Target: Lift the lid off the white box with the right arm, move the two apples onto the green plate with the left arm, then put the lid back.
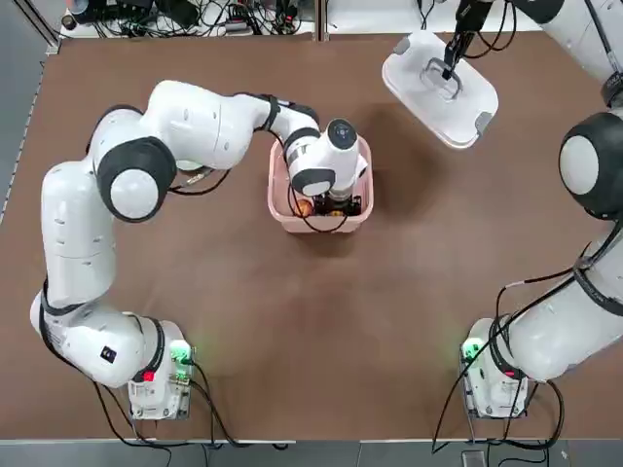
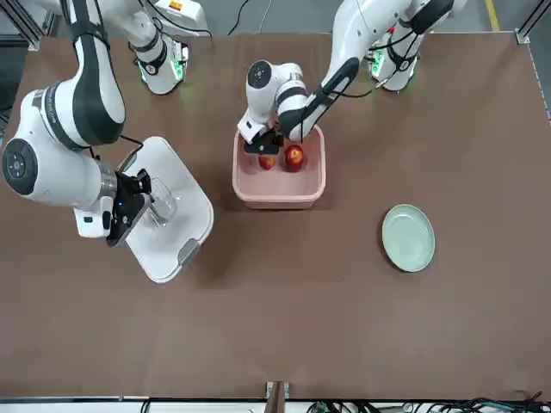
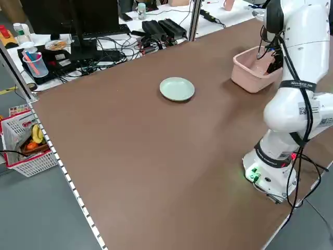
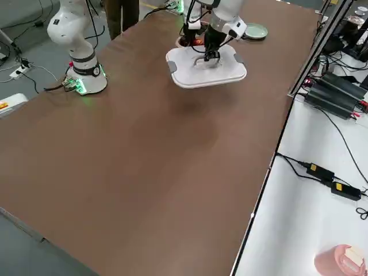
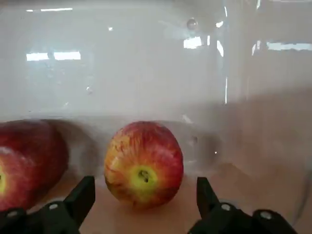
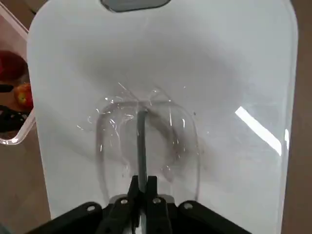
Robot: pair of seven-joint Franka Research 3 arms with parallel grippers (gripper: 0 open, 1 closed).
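Lid is gripped by its handle in the right claw, held right of the box. Left claw is spread around an apple inside; another apple beside it. Plate's far left on the worktop.

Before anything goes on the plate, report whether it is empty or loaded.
Empty: the green plate shows a bare surface, with both apples still in the box.

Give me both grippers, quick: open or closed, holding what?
Left gripper: open, in the box, an apple between its fingers, ungripped.
Right gripper: closed on the lid's handle, beside the box.
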